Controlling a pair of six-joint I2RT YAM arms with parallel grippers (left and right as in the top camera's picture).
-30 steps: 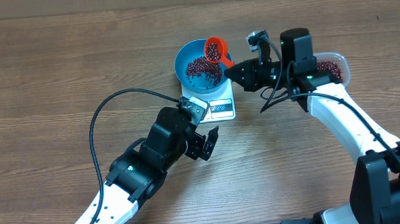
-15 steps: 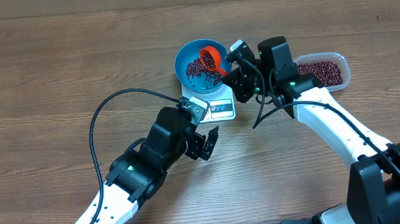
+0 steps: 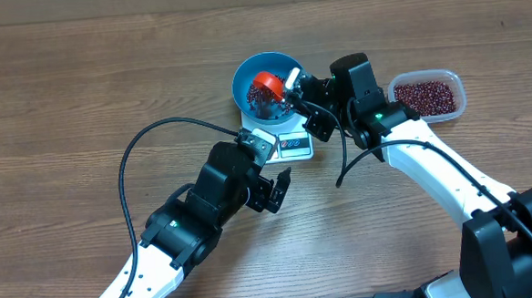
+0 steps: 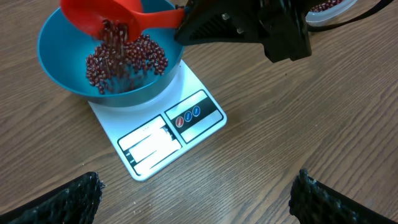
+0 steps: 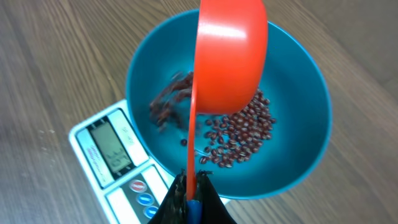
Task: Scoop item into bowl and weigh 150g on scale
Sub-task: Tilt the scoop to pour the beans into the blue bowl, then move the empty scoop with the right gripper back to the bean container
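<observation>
Wooden desk (image 3: 80, 77) bears a blue bowl (image 3: 240, 77) on the scale (image 4: 168, 134). Right end effector (image 5: 189, 193), clamped on the red scoop (image 5: 230, 56), should trickle beans (image 4: 118, 59) slowly; left end effector (image 3: 273, 192) gapes.

We see a clear rounded-rectangular plastic tub (image 3: 460, 93) near three o'clock on the wooden table (image 3: 62, 87), a red scoop (image 3: 264, 80) at twelve.

Blocked over the bowl (image 3: 238, 85) by red scoop (image 3: 264, 81) and right gripper (image 3: 295, 85), in from the right. Free passage over bare table (image 3: 80, 77) left of scale (image 3: 293, 146); tub (image 3: 462, 98) well apart.
</observation>
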